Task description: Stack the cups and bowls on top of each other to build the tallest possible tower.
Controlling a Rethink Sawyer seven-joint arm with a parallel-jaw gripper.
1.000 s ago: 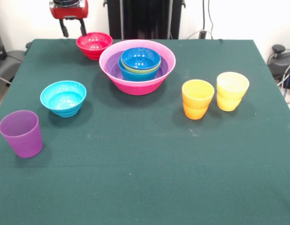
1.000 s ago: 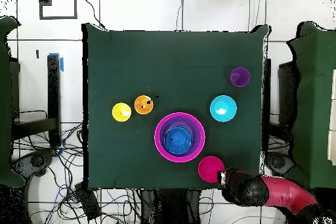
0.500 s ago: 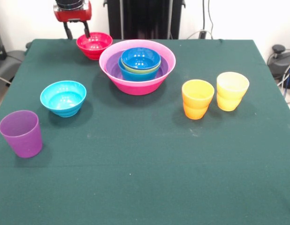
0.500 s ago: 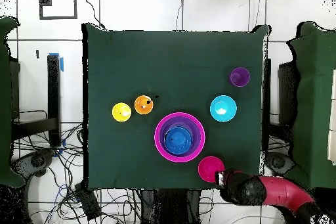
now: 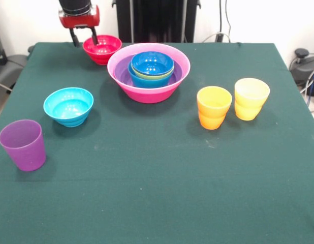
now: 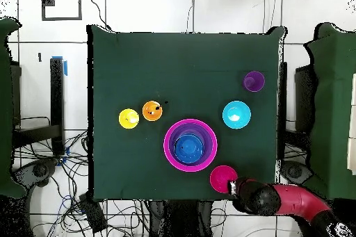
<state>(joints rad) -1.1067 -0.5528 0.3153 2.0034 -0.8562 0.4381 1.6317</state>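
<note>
Bowls nested in the big hot-pink bowl (image 5: 148, 81) make the tower so far: purple, blue and lime green lie inside it, with the dark blue bowl (image 5: 152, 62) on top. It sits toward the far middle of the green tabletop (image 5: 162, 173). Just beside it, rims close or perhaps touching, stands the small red-pink bowl (image 5: 102, 49), at the tabletop's far edge.

That small bowl is what the coming move turns on. The pincer (image 5: 84, 37) hangs at its outer rim, on the side away from the tower, its two dark fingers parted and empty; one finger (image 5: 94, 38) seems to dip just over the rim and the other stays outside, though whether they touch the wall is hard to tell. From above, the pincer (image 6: 235, 187) sits right against the bowl's edge, so the bowl lies between it and the tower. A pinch on the rim, a lift and a short carry across would probably be next.

Farther out stand the cyan bowl (image 5: 68, 105) and purple cup (image 5: 23, 144) on one side, the orange cup (image 5: 214, 107) and yellow cup (image 5: 251, 98) on the other, all apart and waiting.
</note>
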